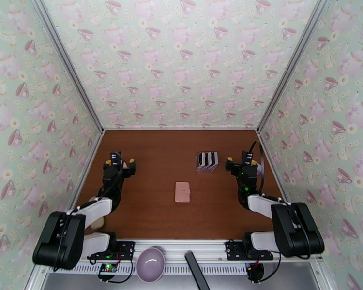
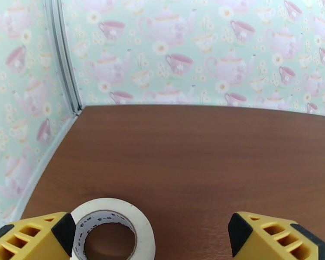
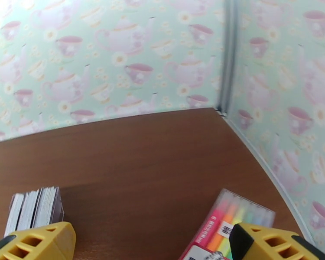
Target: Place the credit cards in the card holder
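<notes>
Seen from above, a brown wooden table [image 1: 157, 213] is sitting inside a booth of pale green wallpaper printed with pink teapots and cups. The pink holder [image 1: 182, 192] is lying flat and closed near the middle of the frame, with bare wood all around it. The cards [image 1: 206, 161] are standing upright in a black-and-white striped bunch just above and to the right of the holder, apart from it. The left gripper [image 1: 119, 163] is hovering at the middle left of the frame, well apart from both. Its yellow fingers [image 2: 32, 239] are standing wide apart and gripping nothing. In the left wrist view a roll of white tape [image 2: 112, 230] is lying flat at the bottom left, and part of it is hiding behind the finger on that side. The right gripper [image 1: 240, 163] is sitting at the middle right of the overhead frame, just to the right of the cards, with its jaws also spread wide and holding nothing. In the right wrist view the cards are showing edge-on at the lower left, just behind one yellow fingertip. A clear case of bright markers [image 3: 236, 213] is lying at the lower right, partly behind the other fingertip. A lilac bowl [image 1: 150, 264] is resting on the metal rail at the bottom centre of the overhead frame, between the two arm bases.
</notes>
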